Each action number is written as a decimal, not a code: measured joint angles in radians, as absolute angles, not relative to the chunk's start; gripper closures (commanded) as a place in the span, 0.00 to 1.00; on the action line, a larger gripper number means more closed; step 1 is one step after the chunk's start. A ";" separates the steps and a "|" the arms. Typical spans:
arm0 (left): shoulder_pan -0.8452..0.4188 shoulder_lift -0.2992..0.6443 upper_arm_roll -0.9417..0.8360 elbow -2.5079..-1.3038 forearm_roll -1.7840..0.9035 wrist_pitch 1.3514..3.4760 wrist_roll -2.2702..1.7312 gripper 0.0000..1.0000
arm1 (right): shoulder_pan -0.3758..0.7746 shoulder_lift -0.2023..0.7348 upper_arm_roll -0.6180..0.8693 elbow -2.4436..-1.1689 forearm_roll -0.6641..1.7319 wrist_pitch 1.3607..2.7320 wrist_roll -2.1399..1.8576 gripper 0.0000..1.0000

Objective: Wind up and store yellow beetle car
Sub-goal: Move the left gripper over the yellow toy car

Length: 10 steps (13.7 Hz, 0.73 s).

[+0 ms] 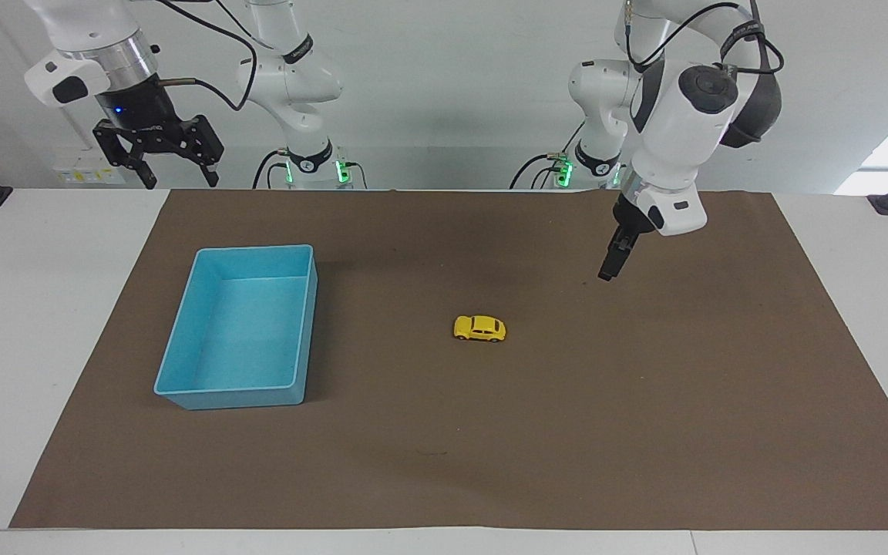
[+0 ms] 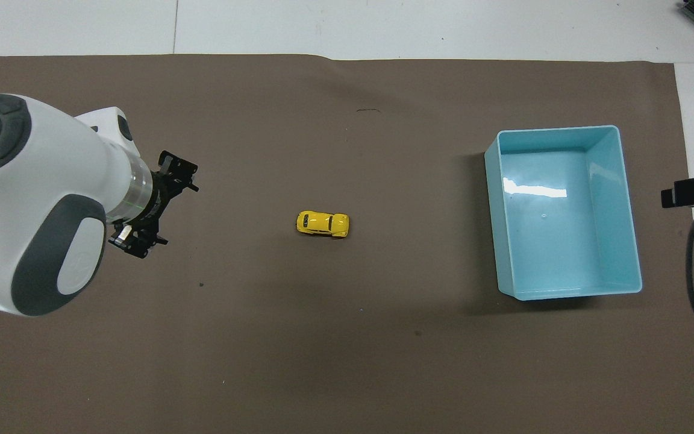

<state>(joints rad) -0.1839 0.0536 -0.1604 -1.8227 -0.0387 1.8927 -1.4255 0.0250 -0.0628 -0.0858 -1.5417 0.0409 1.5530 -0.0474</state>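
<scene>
Yellow beetle car (image 1: 479, 328) is seen standing on its wheels near the middle of the brown mat (image 1: 644, 432) that covers the counter (image 1: 28, 308), untouched and well apart from both arms. An empty blue bin (image 1: 182, 339) is set on the mat toward the right arm's end. The left gripper (image 1: 608, 271) is held above the mat, fingers spread and empty. The right gripper (image 1: 174, 173) is parked raised over the counter's edge, spread and empty too.

White arms (image 1: 675, 116), grey joint caps, black cables, black end effectors.
</scene>
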 measured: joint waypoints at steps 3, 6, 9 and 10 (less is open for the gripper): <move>-0.241 0.120 -0.161 -1.823 -0.039 1.970 -1.678 0.00 | 0.025 -0.063 -0.086 -1.542 0.041 1.553 -0.047 0.00; -0.295 0.188 -0.161 -1.823 -0.039 2.065 -1.859 0.00 | 0.025 -0.063 -0.086 -1.542 0.041 1.553 -0.047 0.00; -0.358 0.236 -0.160 -1.823 -0.038 2.113 -1.949 0.00 | 0.025 -0.063 -0.086 -1.542 0.041 1.553 -0.047 0.00; -0.379 0.250 -0.161 -1.823 -0.038 2.134 -1.984 0.00 | 0.025 -0.063 -0.086 -1.542 0.041 1.553 -0.047 0.00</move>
<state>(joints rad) -0.3794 0.2503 -0.1605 -1.8230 -0.0379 2.1340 -1.9838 0.0250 -0.0628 -0.0858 -1.5417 0.0409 1.5530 -0.0474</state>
